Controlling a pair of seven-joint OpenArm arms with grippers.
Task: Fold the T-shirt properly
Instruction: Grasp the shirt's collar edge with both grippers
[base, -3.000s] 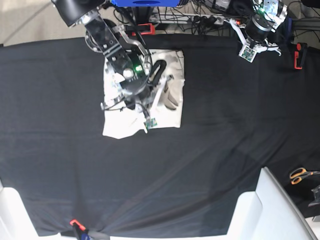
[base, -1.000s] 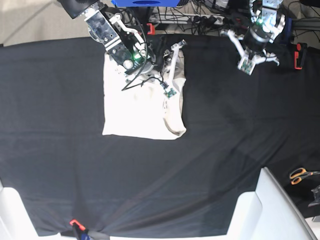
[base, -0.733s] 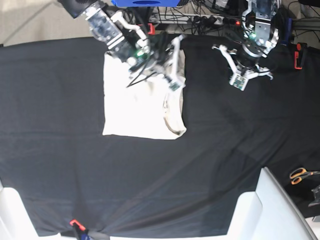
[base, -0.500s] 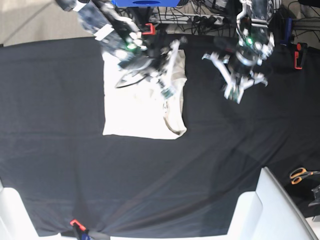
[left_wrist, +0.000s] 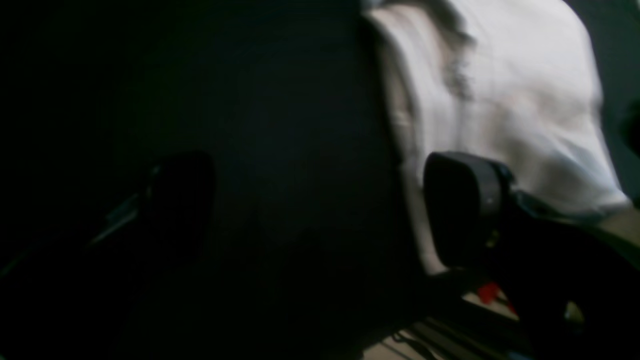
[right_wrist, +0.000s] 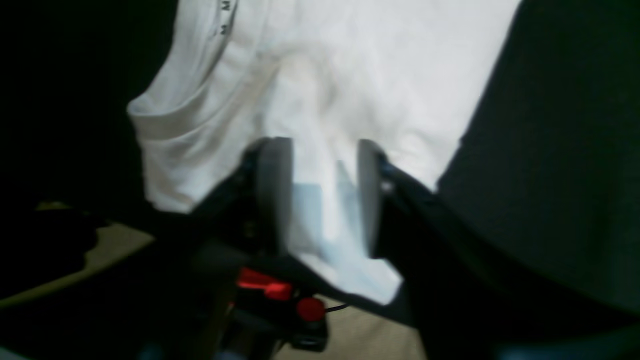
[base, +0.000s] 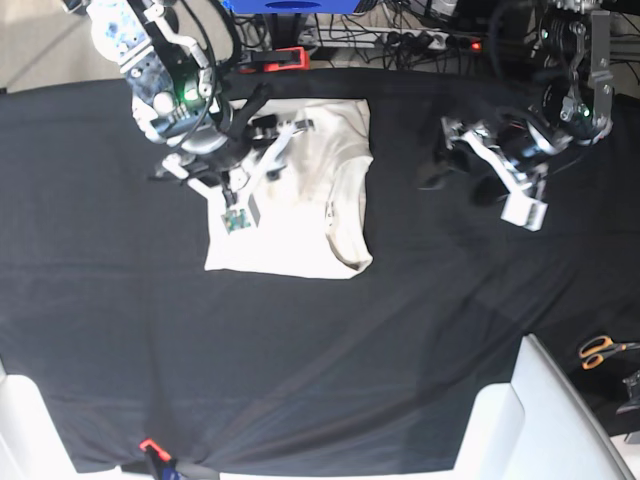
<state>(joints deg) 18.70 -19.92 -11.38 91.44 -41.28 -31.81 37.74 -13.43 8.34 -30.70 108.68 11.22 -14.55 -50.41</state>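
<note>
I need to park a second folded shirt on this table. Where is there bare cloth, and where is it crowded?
Free: the wide black cloth below the T-shirt, and its left side. The stretch between the shirt and the left pincer is open but near that arm. Crowded: the top edge, where the right pincer hangs over the shirt; scissors lie far right.

Right gripper (base: 262, 150): shifted from the T-shirt's (base: 300, 235) right side to its upper left part; jaws now seen parted over the cloth.
Left gripper (base: 462, 172): raised and brought from the far table edge to above the black cloth (base: 300, 350), jaws now spread wide, nearer the T-shirt.
</note>
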